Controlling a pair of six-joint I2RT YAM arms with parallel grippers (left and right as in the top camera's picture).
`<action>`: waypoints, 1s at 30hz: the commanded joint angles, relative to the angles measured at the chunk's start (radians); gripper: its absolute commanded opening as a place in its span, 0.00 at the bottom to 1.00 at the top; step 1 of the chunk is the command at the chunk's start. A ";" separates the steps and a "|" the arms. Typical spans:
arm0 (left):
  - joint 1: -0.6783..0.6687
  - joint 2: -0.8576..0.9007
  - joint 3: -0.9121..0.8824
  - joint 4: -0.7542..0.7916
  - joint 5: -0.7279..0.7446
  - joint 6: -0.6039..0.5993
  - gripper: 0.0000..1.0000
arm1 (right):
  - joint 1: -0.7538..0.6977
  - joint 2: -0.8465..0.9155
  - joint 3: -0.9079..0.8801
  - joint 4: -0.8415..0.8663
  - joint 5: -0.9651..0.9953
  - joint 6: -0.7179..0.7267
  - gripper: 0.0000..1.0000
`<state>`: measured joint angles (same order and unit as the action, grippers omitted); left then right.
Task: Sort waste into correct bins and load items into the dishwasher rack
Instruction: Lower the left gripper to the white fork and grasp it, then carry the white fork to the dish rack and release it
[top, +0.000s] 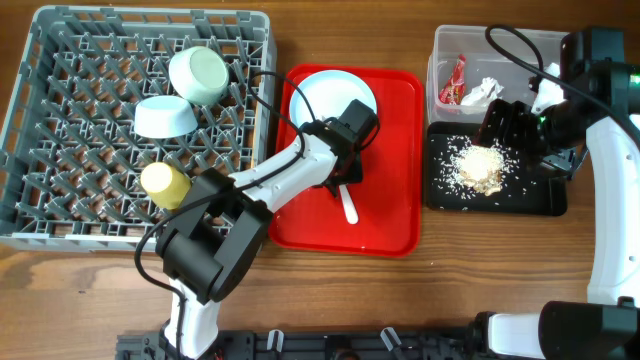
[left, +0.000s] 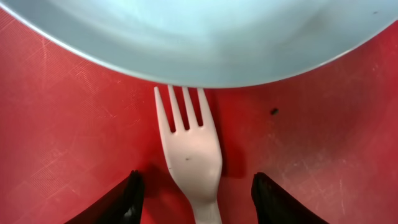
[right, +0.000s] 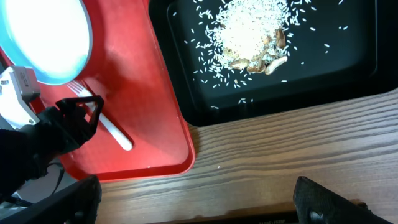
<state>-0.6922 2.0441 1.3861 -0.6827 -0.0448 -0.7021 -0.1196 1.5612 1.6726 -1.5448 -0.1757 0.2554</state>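
Our left pincer (left: 196, 190) reaches low over the red tray (left: 62, 143), jaws spread wide either side of the white fork (left: 189, 155), whose tines point at the pale plate (left: 205, 37). Our right pincer (right: 199, 199) gapes wide above the bench (right: 280, 143).

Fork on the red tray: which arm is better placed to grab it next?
Left. The left gripper, open, straddles the fork on the red tray; the right gripper hangs open near the black tray.
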 joint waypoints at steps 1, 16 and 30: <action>-0.005 0.031 0.005 -0.017 -0.010 -0.017 0.47 | -0.002 -0.014 0.021 0.003 -0.006 -0.019 1.00; -0.087 0.036 -0.027 -0.031 -0.092 -0.017 0.37 | -0.002 -0.014 0.021 0.007 -0.009 -0.019 1.00; -0.072 0.050 -0.026 -0.043 -0.092 -0.017 0.08 | -0.002 -0.014 0.021 0.006 -0.009 -0.019 1.00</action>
<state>-0.7734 2.0495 1.3792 -0.7143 -0.1379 -0.7162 -0.1196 1.5612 1.6726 -1.5406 -0.1757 0.2554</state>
